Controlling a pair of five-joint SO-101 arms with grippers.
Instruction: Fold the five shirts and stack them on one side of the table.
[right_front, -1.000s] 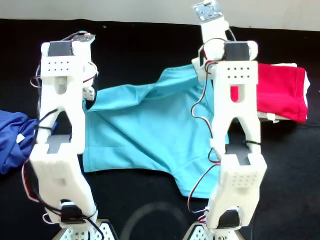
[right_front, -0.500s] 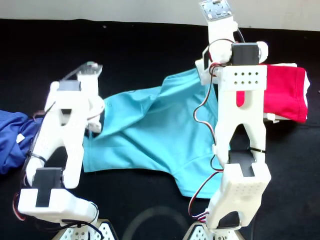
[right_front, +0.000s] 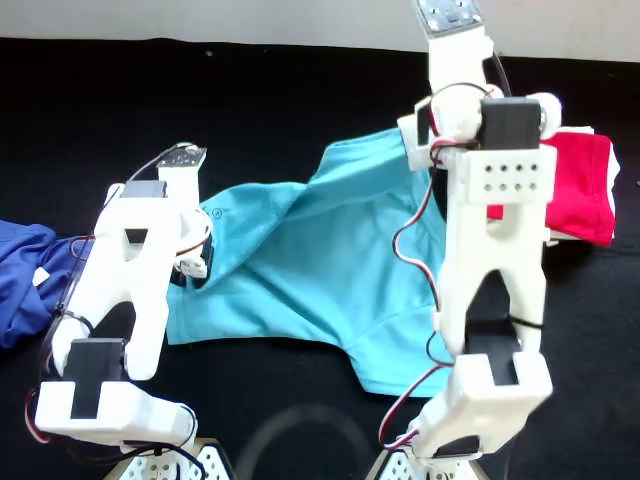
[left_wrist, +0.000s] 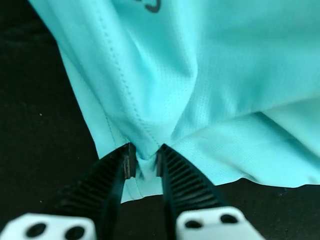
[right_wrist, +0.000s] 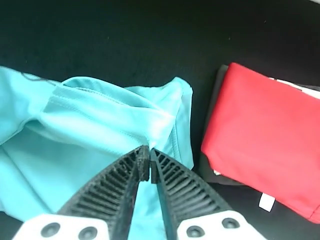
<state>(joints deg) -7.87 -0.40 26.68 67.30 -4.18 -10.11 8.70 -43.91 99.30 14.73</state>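
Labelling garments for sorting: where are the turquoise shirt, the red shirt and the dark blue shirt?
turquoise shirt (right_front: 300, 270), high view, flat middle of its body.
red shirt (right_front: 585, 190), high view, folded top face.
dark blue shirt (right_front: 25, 275), high view, crumpled middle.

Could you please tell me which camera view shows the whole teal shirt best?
The high view: the teal shirt lies spread on the table, mostly visible. The left wrist view gives a close-up of the fold between the left gripper's open jaws; the right wrist view shows the edge in the right gripper.

At least three shirts (right_front: 300, 260) (right_front: 580, 190) (right_front: 25, 270), two arms (right_front: 120, 290) (right_front: 500, 250)
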